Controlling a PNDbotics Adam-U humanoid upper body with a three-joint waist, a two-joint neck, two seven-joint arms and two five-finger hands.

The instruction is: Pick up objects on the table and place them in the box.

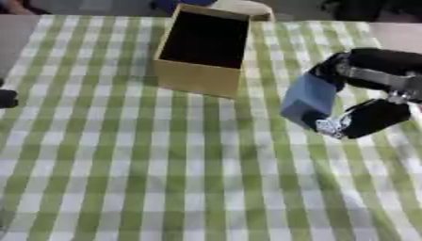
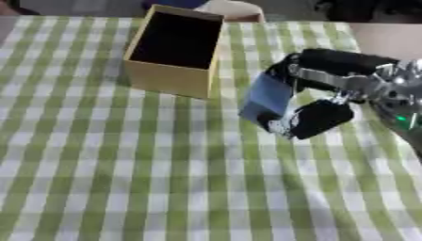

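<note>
The worktop (image 1: 124, 164) was the biggest thing, and a cloth with green and white checks covered most of it. Most of the cloth was bare.

Next in size was the box (image 1: 202, 52). It was a tall cardboard box, tan on the outside and dark inside, and its top was open. It stood upright near the far edge of the worktop, a little to the left of the middle.

The right hand (image 2: 317, 115) came in from the right side of the worktop. It was black with some silver parts. Its fingers and thumb were curled around a blue block (image 2: 268, 96), so the hand was grasping the block. The fingers wrapped over the top of the block and the thumb pressed in from below.

The blue block was flat on its sides and stood tilted in the hand. It was to the right of the box and a bit nearer the front, near the box but not touching it. It seemed to be lifted off the cloth, but that was hard to tell.

The left hand (image 1: 6, 98) only showed as a small dark bit at the left edge of the worktop. I could not tell if it was released or clenched.
</note>
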